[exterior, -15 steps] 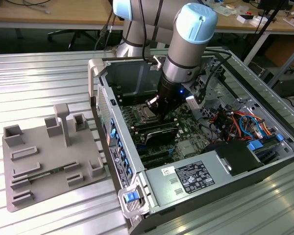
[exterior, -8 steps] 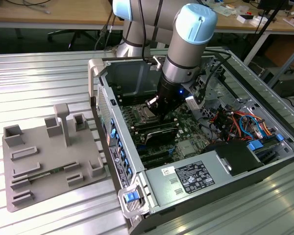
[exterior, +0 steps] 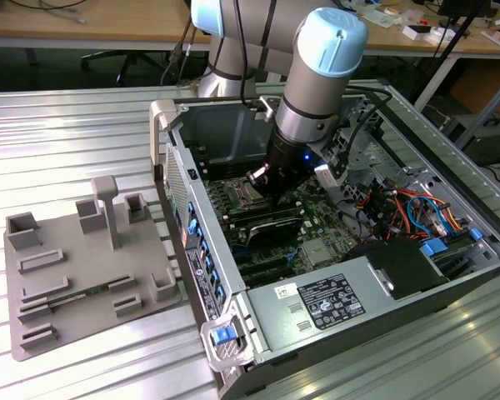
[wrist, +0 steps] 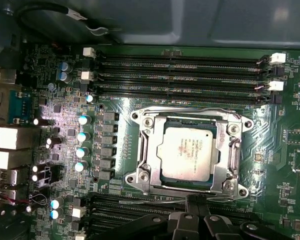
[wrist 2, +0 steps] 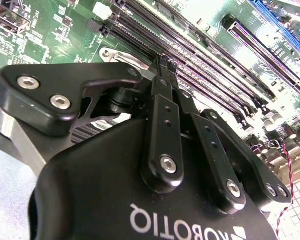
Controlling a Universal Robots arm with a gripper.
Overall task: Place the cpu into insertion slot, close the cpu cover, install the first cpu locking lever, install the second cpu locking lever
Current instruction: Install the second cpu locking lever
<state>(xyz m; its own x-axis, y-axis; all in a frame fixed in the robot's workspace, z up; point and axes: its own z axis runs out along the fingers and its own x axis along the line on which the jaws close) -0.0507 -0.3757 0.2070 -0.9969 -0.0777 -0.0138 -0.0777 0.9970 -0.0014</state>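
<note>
A: Judging from the first wrist view, the cpu (wrist: 186, 151) is seated in the insertion slot (wrist: 155, 172), with the cpu cover (wrist: 190, 117) lowered around it.

B: The levers are not in hand (gripper (wrist: 192, 200) pinched shut, nothing held); precise fingertip contact is called for.

The arm (exterior: 317, 92) had silver-grey tube sections w/ pale blue round caps at the joints, plus a black cable running down alongside it. Lower wrist section was dark, w/ a small blue light glowing on it. The gripper (wrist 2: 160, 64) was matte black: broad rounded body w/ white lettering, long link bars approx. parallel, each pinned w/ silver hex-socket screws. One chunky black side piece carried two such screws, w/ a grey metal block behind it.
</note>
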